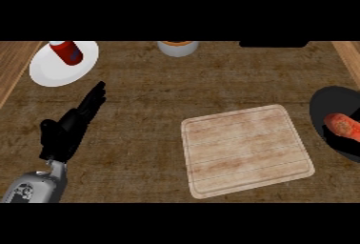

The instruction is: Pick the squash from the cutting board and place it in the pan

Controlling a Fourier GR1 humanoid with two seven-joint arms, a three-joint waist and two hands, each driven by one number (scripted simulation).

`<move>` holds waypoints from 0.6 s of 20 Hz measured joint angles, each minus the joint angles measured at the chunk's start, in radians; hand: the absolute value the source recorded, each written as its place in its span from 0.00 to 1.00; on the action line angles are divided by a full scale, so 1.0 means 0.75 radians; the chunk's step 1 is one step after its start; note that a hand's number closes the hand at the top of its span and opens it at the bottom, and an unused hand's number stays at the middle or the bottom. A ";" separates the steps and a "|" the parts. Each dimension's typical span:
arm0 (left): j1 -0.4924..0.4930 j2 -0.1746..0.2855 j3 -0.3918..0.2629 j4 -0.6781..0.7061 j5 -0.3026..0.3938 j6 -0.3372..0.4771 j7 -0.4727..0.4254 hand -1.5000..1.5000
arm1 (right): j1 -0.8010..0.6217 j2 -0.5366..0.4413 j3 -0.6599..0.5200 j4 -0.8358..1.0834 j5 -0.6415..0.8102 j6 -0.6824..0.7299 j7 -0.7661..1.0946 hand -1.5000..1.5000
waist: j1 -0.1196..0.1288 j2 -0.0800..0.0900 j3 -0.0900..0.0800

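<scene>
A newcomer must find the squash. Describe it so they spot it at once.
From the pale wooden cutting board, look right to the black pan at the view's right edge. The squash lies inside it. It is orange-red and elongated, while the only other red thing, a red container, sits on the white plate far left.

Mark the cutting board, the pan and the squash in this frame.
cutting board point(246, 150), head view, bare middle of its top
pan point(329, 102), head view, dark inside, beside the squash
squash point(343, 125), head view, middle of its orange body
</scene>
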 measured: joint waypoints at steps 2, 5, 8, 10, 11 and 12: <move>0.016 -0.004 -0.002 0.002 -0.011 -0.009 -0.017 0.50 | -0.063 0.011 -0.060 0.156 -0.070 0.017 -0.138 1.00 | 0.004 0.001 0.000; 0.014 -0.027 -0.005 0.013 -0.030 -0.007 -0.026 0.50 | -0.168 0.057 -0.130 0.409 -0.133 0.027 -0.344 1.00 | 0.008 0.002 0.001; 0.021 -0.040 0.005 0.037 -0.042 -0.017 -0.056 0.50 | -0.274 0.071 -0.208 0.646 -0.181 0.063 -0.535 1.00 | 0.010 0.003 0.001; 0.027 -0.048 0.004 0.025 -0.054 -0.020 -0.045 0.50 | -0.368 0.082 -0.247 0.800 -0.184 0.082 -0.621 1.00 | 0.012 0.003 0.000; 0.027 -0.045 0.014 0.024 -0.049 -0.030 -0.048 0.50 | -0.414 0.090 -0.266 0.883 -0.186 0.083 -0.672 1.00 | 0.015 0.004 0.000; 0.009 -0.058 0.012 0.037 -0.061 -0.022 -0.044 0.50 | -0.445 0.099 -0.288 0.956 -0.190 0.077 -0.731 1.00 | 0.015 0.004 0.001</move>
